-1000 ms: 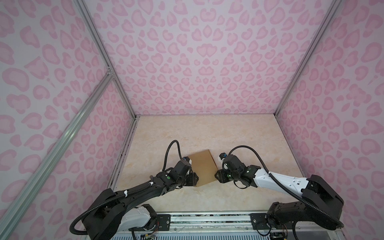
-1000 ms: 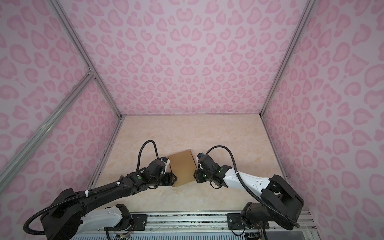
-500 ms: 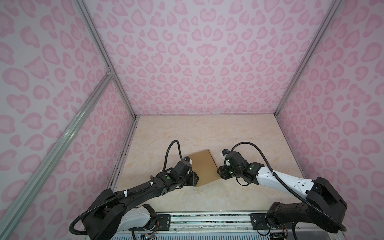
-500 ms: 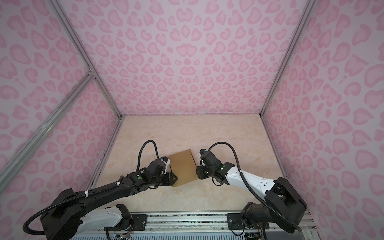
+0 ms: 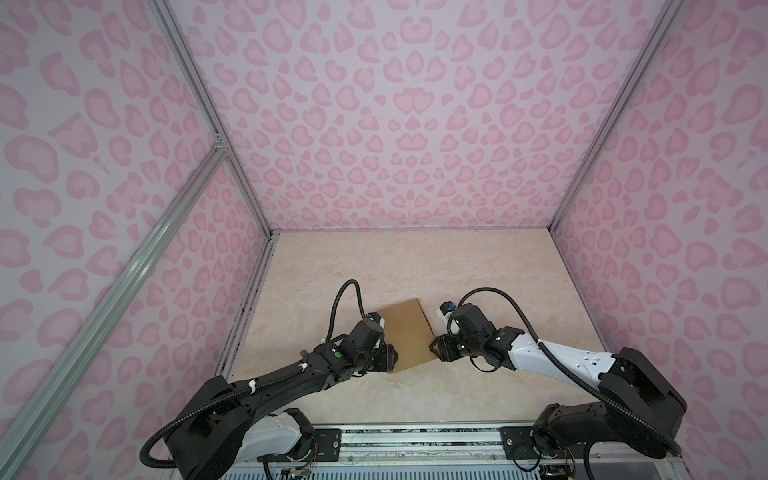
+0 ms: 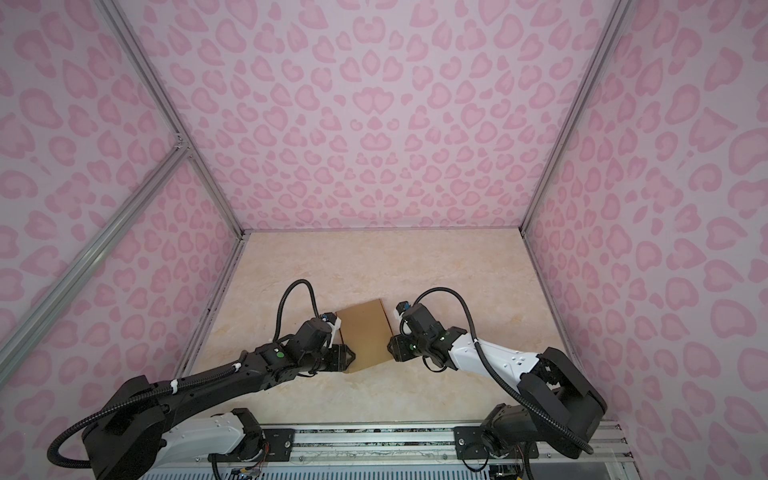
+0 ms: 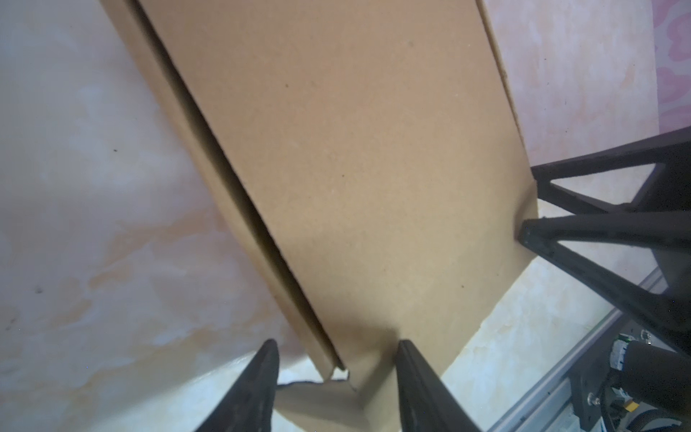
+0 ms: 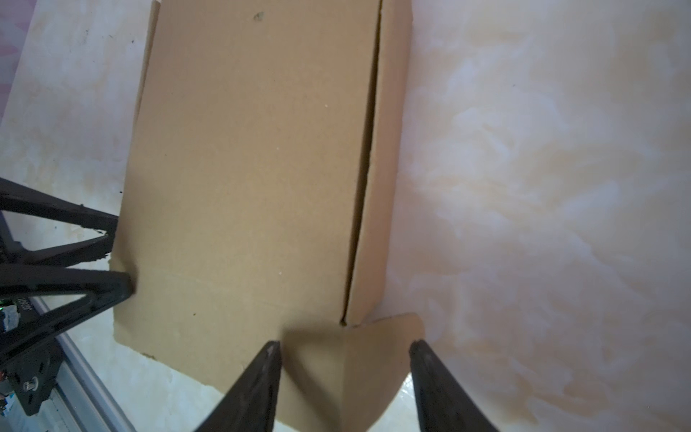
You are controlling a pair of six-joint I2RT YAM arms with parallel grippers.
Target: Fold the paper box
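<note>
Item: paper box [image 5: 405,334], brown cardboard, lid down, lying flat on the table [image 5: 415,257] at its near middle. Edges: a dark seam runs along each long side in the wrist views, and a rounded flap [image 8: 377,359] juts out at the near right corner. Tools: left gripper [image 7: 336,359], jaws partly apart astride the near left corner, one finger clear of the side wall; right gripper [image 8: 344,359], jaws partly apart with the flap between them. Room: open tabletop beyond the box to the far wall and toward both sides. Surface: pale marbled top, pink-patterned walls [image 5: 395,124], metal rail [image 5: 415,440] along the near edge. Orientation: long axis near-to-far, far end swung slightly left.
</note>
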